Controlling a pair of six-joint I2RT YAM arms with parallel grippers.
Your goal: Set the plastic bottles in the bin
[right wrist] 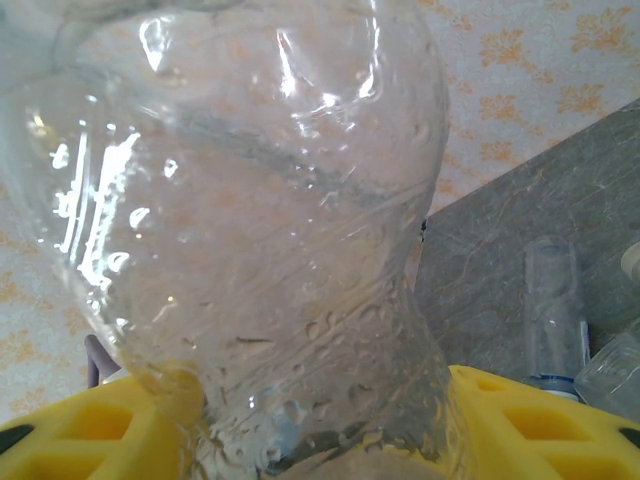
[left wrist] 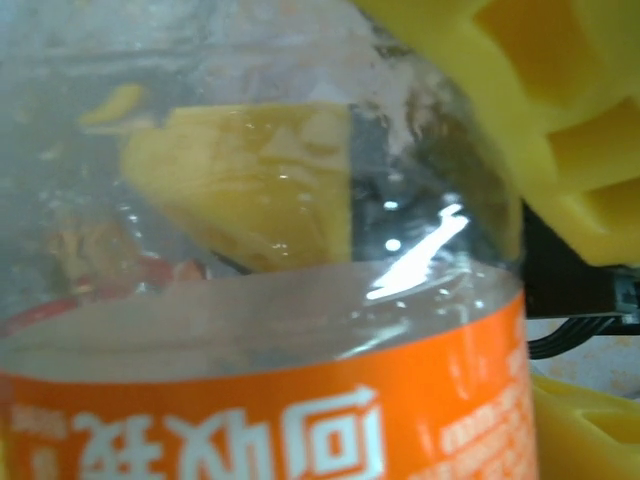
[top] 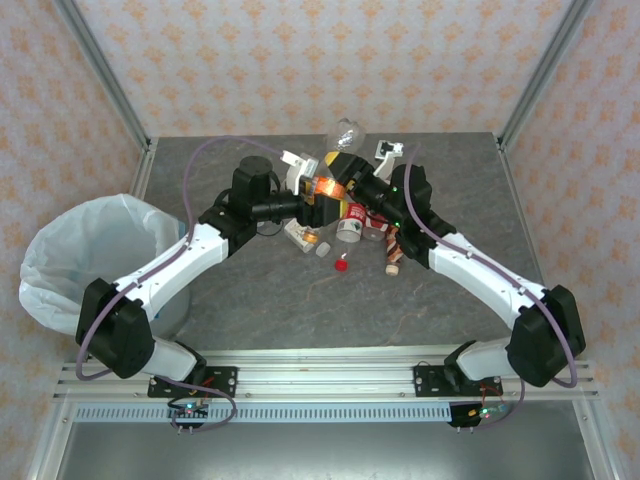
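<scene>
Orange-label bottle (left wrist: pixel 300 420) is between the closing jaws of my left pincer (top: pixel 312 195), held above the far middle of the table (top: pixel 250 300), with its long axis running across my yellow pads (left wrist: pixel 560 130). The bin (top: pixel 60 235) sits off to the left at the near edge, so that arm's the closer one and I reckon the swing goes that way. My right pincer (top: pixel 352 165) is clamped on the clear part of the same bottle (right wrist: pixel 260 250), which pokes up out of it. A few loose bottles (top: pixel 350 228) lie below. The label has white characters, upside down to my cam, and I can't read a brand.
</scene>
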